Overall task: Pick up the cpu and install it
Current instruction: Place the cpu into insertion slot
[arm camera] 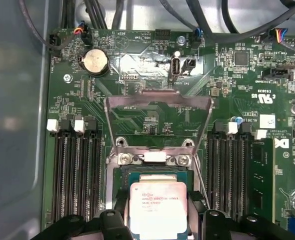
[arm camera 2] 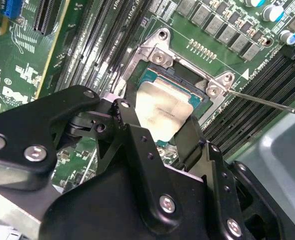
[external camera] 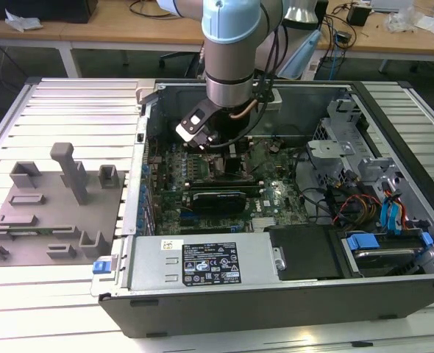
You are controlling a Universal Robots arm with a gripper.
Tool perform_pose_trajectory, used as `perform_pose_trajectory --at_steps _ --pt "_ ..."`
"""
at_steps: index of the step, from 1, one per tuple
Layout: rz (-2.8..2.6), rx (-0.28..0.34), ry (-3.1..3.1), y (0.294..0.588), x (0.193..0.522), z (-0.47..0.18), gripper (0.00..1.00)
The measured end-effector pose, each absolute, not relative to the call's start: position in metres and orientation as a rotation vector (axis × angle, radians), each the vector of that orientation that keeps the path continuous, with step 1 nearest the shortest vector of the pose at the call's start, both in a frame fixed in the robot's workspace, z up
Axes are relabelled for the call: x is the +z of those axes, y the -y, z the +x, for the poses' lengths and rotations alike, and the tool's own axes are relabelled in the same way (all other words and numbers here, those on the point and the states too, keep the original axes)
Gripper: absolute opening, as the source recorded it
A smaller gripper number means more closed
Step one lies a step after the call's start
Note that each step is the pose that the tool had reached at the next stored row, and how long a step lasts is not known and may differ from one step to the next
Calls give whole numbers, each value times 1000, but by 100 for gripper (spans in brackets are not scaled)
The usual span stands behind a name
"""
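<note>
Silvery cpu (arm camera: pixel 157 212) is pinched on two sides by the pincer (arm camera 2: pixel 157 122), low over the socket (arm camera 2: pixel 155 52); best to keep it flat, corners matched, and never press hard

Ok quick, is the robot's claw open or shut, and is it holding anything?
Gripper: shut on the cpu, holding it at the open socket.

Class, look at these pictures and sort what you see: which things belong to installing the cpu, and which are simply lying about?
Belongs to the job:
cpu
gripper, closed on the cpu
metal socket frame
green motherboard

Lying about:
grey tray
coin battery
coloured cables
drive with blue tabs
</note>
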State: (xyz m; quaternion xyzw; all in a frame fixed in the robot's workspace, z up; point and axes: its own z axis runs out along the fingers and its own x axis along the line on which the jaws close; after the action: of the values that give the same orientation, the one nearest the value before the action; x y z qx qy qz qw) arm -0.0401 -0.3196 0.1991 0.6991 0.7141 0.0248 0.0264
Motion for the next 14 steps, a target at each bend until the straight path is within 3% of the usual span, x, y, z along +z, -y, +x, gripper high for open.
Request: perform_pose_trajectory --at_steps 14 --pt "2187 69 -2173 313 194 -40 55"
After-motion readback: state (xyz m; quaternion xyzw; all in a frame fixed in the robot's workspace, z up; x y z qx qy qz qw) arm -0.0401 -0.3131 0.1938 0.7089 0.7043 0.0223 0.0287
